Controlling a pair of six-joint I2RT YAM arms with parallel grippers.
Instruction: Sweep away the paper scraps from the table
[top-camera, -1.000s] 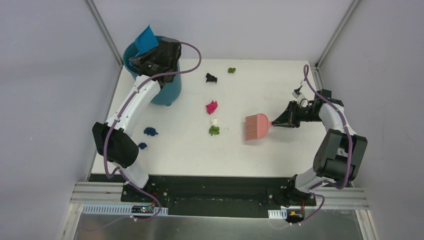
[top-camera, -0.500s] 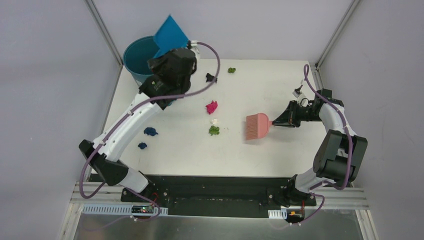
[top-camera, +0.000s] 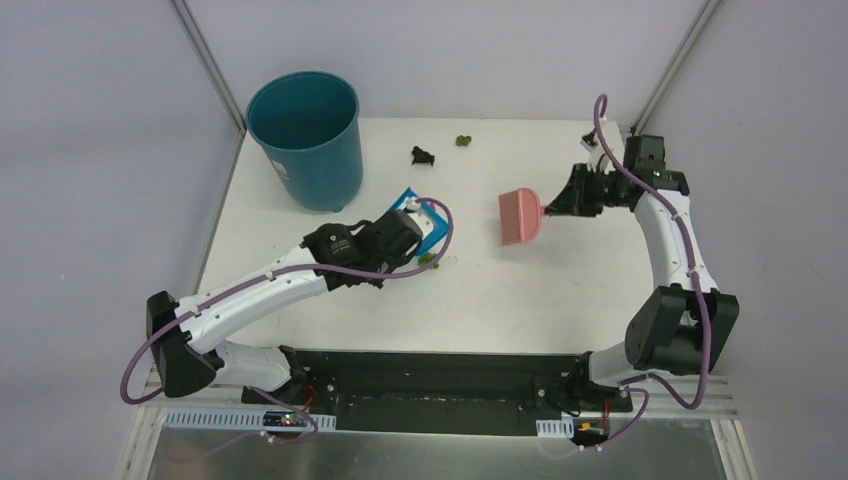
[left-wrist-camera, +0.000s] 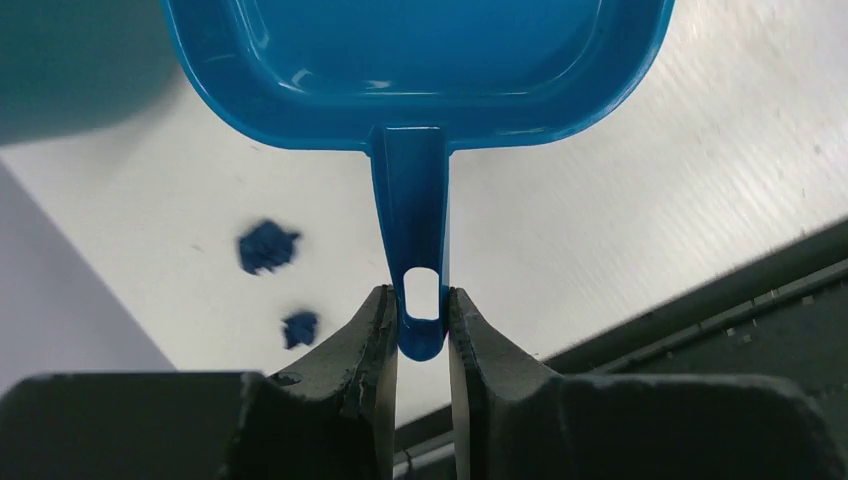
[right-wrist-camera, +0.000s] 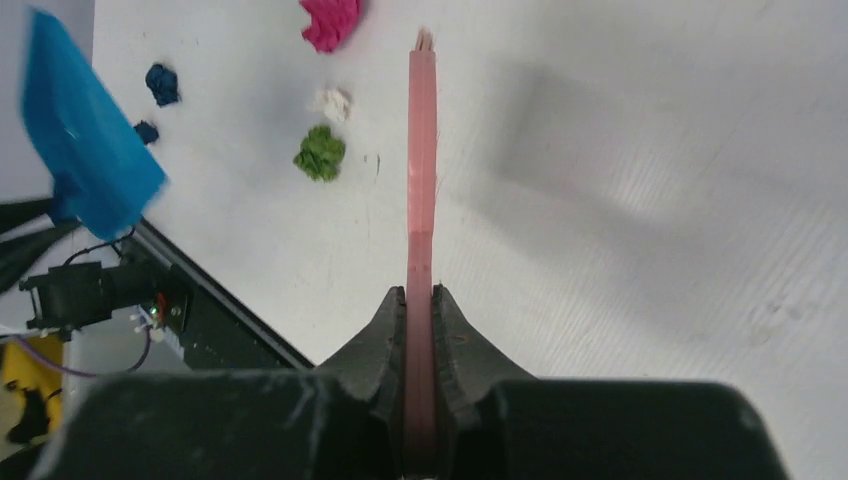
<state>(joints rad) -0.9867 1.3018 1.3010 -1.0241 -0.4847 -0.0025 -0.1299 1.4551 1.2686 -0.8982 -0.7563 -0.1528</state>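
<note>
My left gripper (left-wrist-camera: 420, 320) is shut on the handle of the blue dustpan (left-wrist-camera: 415, 60), which is low over the middle of the table (top-camera: 560, 290); in the top view the dustpan (top-camera: 417, 214) is half hidden under my wrist. My right gripper (right-wrist-camera: 420, 300) is shut on the pink brush (right-wrist-camera: 422, 150), whose head (top-camera: 520, 215) hangs right of centre. Paper scraps lie about: magenta (right-wrist-camera: 330, 20), white (right-wrist-camera: 332, 100) and green (right-wrist-camera: 320, 152) under and beside the dustpan, two dark blue (left-wrist-camera: 267, 246) at the left, black (top-camera: 422, 155) and green (top-camera: 463, 141) at the back.
The teal round bin (top-camera: 305, 135) stands at the back left corner. A black strip (top-camera: 430, 365) runs along the near table edge by the arm bases. My left arm stretches diagonally over the left half of the table.
My left arm swung the dustpan from over the bin down to the middle of the table. My right arm carried the brush a little farther back and turned it.
</note>
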